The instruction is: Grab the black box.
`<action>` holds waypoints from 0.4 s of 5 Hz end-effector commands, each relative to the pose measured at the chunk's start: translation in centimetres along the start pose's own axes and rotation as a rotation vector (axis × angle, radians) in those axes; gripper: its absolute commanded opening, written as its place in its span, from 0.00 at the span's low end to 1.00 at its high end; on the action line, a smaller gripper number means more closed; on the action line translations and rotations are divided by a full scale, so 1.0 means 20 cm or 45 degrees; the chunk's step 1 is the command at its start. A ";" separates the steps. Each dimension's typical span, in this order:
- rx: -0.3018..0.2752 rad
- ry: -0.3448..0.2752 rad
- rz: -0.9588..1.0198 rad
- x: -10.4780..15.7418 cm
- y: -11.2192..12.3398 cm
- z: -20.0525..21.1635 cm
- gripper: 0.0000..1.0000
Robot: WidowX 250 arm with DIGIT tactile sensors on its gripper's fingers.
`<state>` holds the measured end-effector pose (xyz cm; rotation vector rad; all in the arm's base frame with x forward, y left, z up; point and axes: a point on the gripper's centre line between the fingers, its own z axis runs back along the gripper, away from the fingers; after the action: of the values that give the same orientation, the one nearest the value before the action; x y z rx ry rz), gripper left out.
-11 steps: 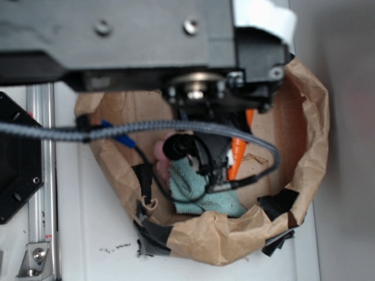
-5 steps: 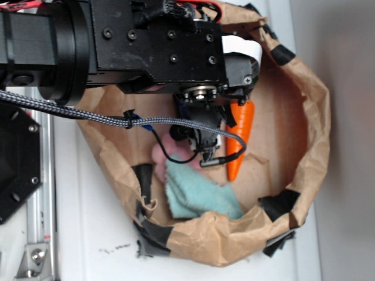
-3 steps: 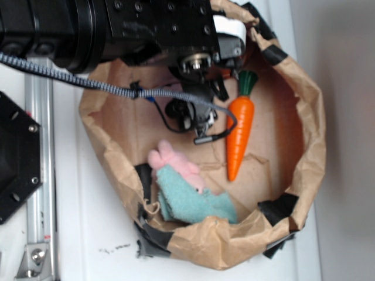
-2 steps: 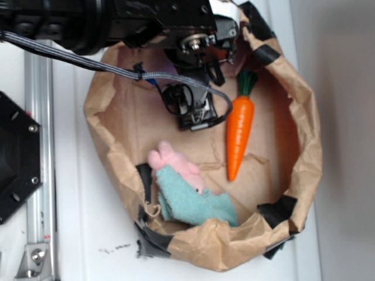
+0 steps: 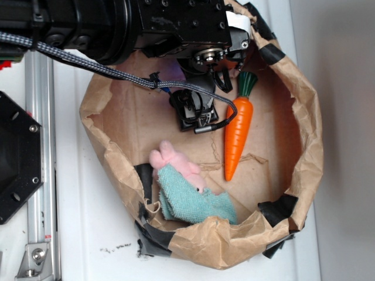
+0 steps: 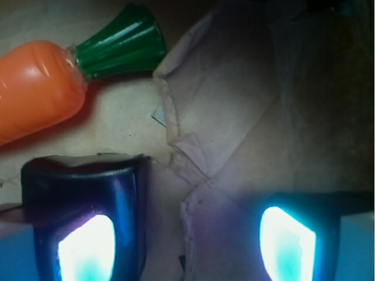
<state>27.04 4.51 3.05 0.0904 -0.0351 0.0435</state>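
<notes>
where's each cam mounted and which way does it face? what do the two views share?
Exterior: overhead, looking straight down on the paper-bag nest, with the carrot, the plush toy and a black plate to one side; the arm and its cable cover the top.
Wrist: on the gripper, looking down past both glowing fingertips at the bag's paper floor; the fingers stand apart.
Shared: the carrot with its green top and the brown paper. I cannot pick out the black box for sure in the exterior view.

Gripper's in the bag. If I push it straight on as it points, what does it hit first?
Most likely the black box: it shows at the left finger of the gripper, reaching partly into the gap, with folded paper beside it. The carrot lies off to one side, out of that line. Depth is hard to judge.
</notes>
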 end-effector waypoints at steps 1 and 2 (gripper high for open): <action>-0.095 -0.010 -0.086 -0.02 -0.28 -0.01 1.00; -0.107 0.012 -0.114 -0.05 -0.33 -0.01 1.00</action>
<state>26.55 -2.07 1.83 -0.0036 -0.0228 -0.0285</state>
